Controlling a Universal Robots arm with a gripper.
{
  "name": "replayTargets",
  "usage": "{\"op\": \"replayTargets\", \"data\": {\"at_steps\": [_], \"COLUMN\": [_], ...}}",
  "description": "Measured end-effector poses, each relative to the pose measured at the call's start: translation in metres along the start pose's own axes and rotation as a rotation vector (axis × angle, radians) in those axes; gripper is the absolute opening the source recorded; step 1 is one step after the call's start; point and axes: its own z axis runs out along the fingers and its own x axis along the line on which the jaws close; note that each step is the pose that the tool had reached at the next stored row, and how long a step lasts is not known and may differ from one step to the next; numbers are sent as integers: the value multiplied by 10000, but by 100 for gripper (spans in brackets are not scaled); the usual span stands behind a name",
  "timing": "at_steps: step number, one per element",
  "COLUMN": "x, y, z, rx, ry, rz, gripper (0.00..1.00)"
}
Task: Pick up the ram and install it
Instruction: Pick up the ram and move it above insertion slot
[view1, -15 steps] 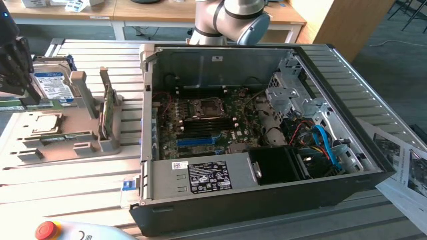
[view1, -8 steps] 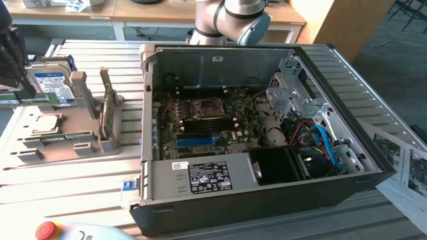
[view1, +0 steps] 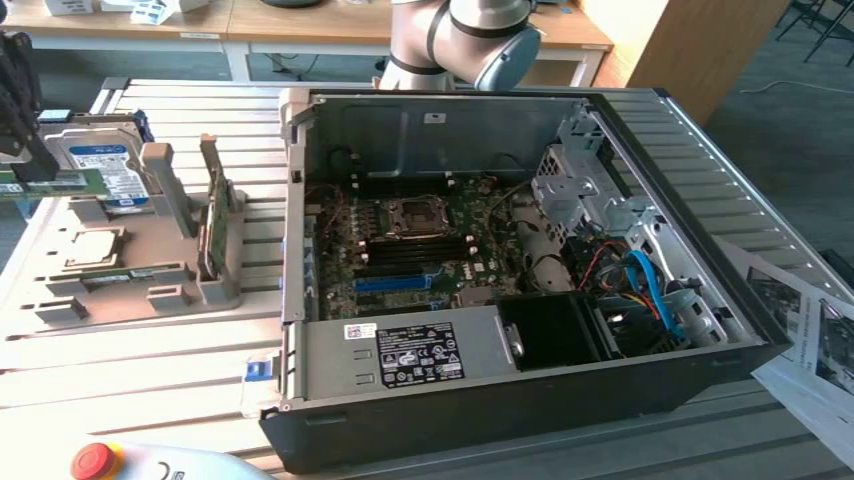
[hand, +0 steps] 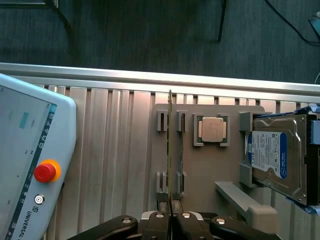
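My gripper (hand: 170, 217) is shut on the ram (hand: 170, 150), a thin green stick that I see edge-on, reaching straight out from between the fingers. It hangs over the grey holder (hand: 200, 170) and lines up with one of its narrow slots. In the exterior view the gripper (view1: 19, 150) is at the far left, and the ram (view1: 60, 186) shows as a green strip just above the holder (view1: 134, 270). The open computer case (view1: 747, 345) lies well off to the exterior view's right. Its motherboard (view1: 400, 250) is exposed, with black memory slots (view1: 400, 260).
The holder also carries a hard drive (hand: 272, 155), a processor chip (hand: 211, 129) and a broader green card (view1: 220, 215) standing on edge. A teach pendant with a red stop button (hand: 45, 171) lies on the slatted table. Papers (view1: 814, 340) lie beside the case.
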Motion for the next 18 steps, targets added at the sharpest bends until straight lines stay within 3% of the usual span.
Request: {"op": "replayTargets", "data": {"at_steps": [18], "x": [-4], "y": [8], "z": [-323], "rx": [-133], "ry": [47], "rz": [4], "gripper": [12]}}
